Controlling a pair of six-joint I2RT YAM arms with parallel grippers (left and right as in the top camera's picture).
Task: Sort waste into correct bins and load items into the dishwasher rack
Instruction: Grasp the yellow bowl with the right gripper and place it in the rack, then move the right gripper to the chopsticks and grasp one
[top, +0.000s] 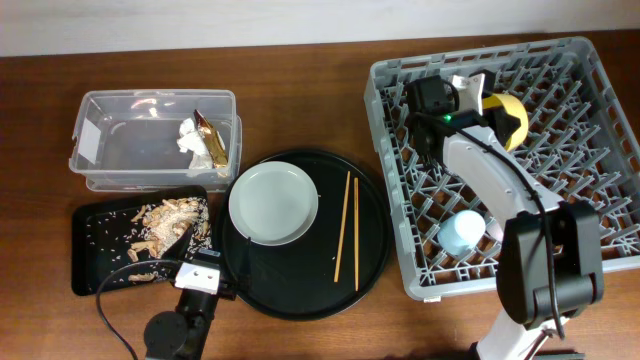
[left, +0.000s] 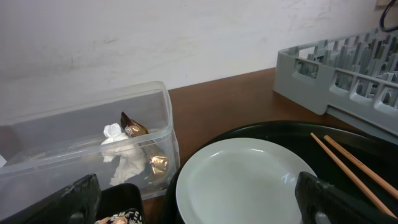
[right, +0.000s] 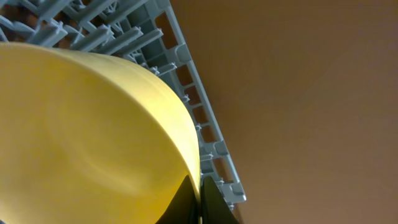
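My right gripper (top: 492, 103) is shut on the rim of the yellow bowl (top: 510, 120) and holds it on edge over the back of the grey dishwasher rack (top: 400, 180); the bowl (right: 87, 130) fills the right wrist view, pinched between the fingers (right: 200, 196). A light-blue cup (top: 461, 233) sits in the rack. My left gripper (top: 200, 272) is open and empty, raised before the pale grey plate (top: 273, 202) (left: 242, 180). Wooden chopsticks (top: 347, 228) lie beside the plate. White tissue (top: 188, 138) and the gold wrapper (top: 210, 138) lie in the clear tub (top: 100, 165). Food scraps (top: 165, 222) cover the flat black tray (top: 85, 255).
The plate and chopsticks rest on a large round black tray (top: 375, 240) between the bins and the rack. The rack's near wall shows in the left wrist view (left: 311, 87). A cable loops out to the left of the left arm.
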